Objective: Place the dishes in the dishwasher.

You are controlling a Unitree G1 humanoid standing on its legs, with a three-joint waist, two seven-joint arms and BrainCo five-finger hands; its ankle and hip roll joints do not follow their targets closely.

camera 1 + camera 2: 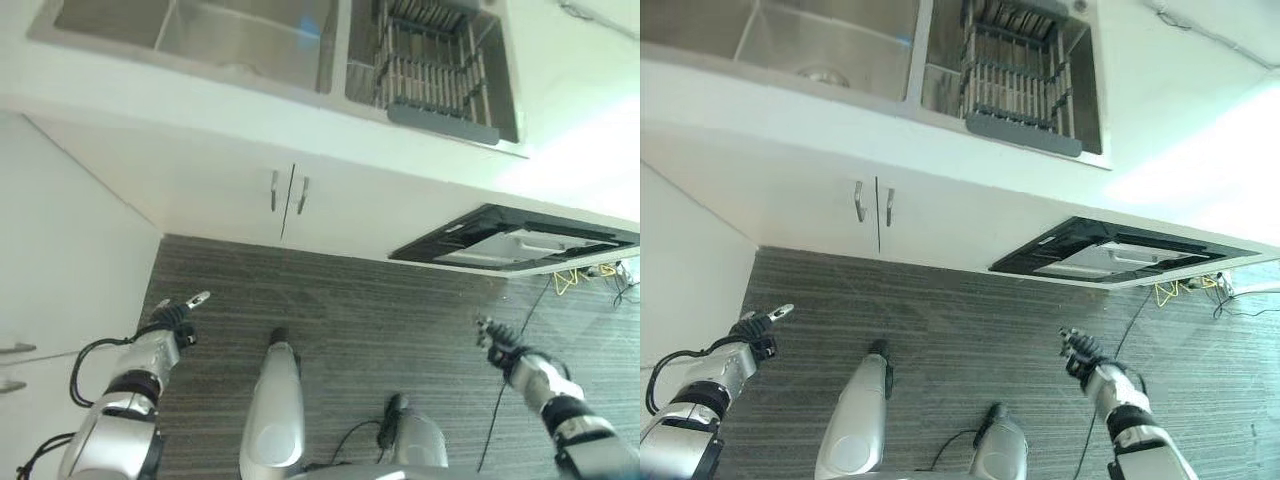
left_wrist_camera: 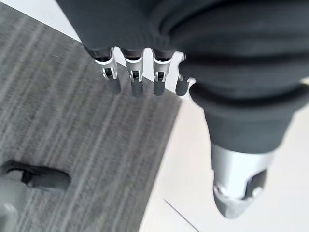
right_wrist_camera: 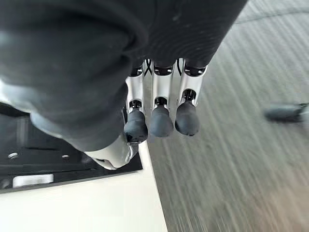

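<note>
Left eye view: I am holding left hand (image 1: 172, 322) and right hand (image 1: 500, 340) empty, left fingers straight, right fingers curled, over floor; dish rack (image 1: 432, 70) in the sink, dishwasher door (image 1: 520, 240) risking a bump.

Bright daylight glare on countertop (image 1: 590, 150) right; wrist views perhaps motion-blurred at edges.
</note>
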